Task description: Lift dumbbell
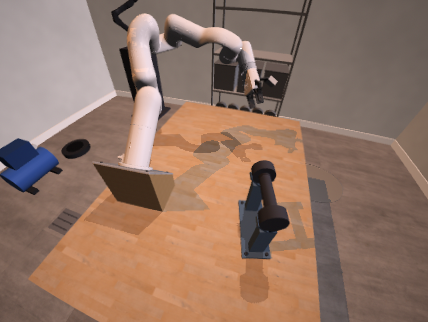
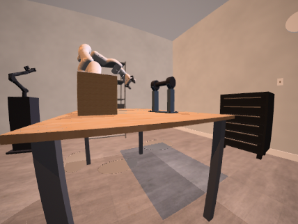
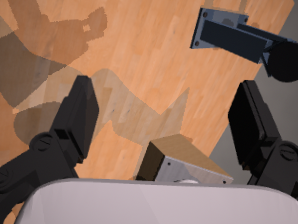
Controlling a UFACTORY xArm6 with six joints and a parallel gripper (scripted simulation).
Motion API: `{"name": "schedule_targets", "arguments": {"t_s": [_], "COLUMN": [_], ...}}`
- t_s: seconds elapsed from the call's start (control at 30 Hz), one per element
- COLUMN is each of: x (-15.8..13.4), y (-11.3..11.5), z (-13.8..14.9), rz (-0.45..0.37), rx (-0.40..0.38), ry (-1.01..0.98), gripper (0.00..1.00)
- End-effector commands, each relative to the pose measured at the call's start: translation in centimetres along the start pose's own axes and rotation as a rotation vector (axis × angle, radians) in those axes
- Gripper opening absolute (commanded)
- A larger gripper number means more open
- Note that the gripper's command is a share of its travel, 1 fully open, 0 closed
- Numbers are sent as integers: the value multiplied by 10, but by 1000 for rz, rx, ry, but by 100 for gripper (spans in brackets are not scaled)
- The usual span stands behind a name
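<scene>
The dark dumbbell (image 1: 267, 195) lies level in its blue-grey two-post cradle (image 1: 253, 220) on the right part of the wooden table. It also shows in the exterior view (image 2: 163, 83) on its cradle (image 2: 163, 100). My gripper (image 1: 257, 94) is open and empty, high in the air over the table's far end, well apart from the dumbbell. In the exterior view my gripper (image 2: 130, 82) hangs to the left of the dumbbell. In the wrist view my two black fingers stand wide apart over the table; the cradle (image 3: 230, 35) and one dumbbell head (image 3: 285, 60) show at the top right.
The arm's wooden base box (image 1: 134, 186) stands on the table's left side, also seen in the wrist view (image 3: 182, 165). A metal shelf rack (image 1: 255, 55) stands behind the table. A black drawer chest (image 2: 248, 122) stands at the right wall. A blue tank with a box on top is on the floor at left.
</scene>
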State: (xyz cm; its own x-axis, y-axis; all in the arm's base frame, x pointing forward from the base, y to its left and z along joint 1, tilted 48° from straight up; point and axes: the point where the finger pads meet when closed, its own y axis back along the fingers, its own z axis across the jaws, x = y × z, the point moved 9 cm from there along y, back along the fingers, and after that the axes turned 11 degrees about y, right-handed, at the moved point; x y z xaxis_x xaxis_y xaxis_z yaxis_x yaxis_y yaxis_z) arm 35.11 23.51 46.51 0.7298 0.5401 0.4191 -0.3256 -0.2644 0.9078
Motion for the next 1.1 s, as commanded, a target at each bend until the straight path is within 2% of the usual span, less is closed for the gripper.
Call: {"name": "schedule_targets", "arguments": {"t_s": [0.0,0.03,0.07,0.13,0.17,0.23,0.27,0.33,0.37,0.43,0.47,0.6,0.63,0.7,0.73,0.77,0.8,0.83,0.87,0.9,0.93,0.97,1.0,1.03,1.07], "x": [-4,-4,-18,-18,-35,-35,-56,-56,-79,-79,-105,-105,-133,-133,-144,-144,-145,-145,-147,-147,-150,-150,-153,-153,-158], "y": [-8,-8,-23,-23,-35,-35,-45,-45,-54,-54,-61,-61,-66,-66,-76,-76,-90,-90,-104,-104,-118,-118,-132,-132,-145], "z": [20,20,56,56,90,91,124,124,156,156,185,185,211,211,229,229,244,244,259,259,273,273,287,287,301], "rz": [-29,-29,-91,-91,-155,-155,-218,-218,-280,-280,-341,-341,-400,-400,-435,-435,-456,-456,-476,-476,-495,-495,-513,-513,-529], "rx": [-20,-20,-51,-51,-77,-77,-96,-96,-109,-109,-115,-115,-116,-116,-86,-86,-41,-41,4,4,48,48,91,91,132], "ry": [-28,-28,-88,-88,-151,-151,-215,-215,-282,-282,-349,-349,-417,-417,-514,-514,-624,-624,-732,-732,-836,-836,-936,-936,-1031], "gripper": [100,100,100,100,100,100,100,100,100,100,100,100,100,100,100,100,100,100,100,100,100,100,100,100,100]}}
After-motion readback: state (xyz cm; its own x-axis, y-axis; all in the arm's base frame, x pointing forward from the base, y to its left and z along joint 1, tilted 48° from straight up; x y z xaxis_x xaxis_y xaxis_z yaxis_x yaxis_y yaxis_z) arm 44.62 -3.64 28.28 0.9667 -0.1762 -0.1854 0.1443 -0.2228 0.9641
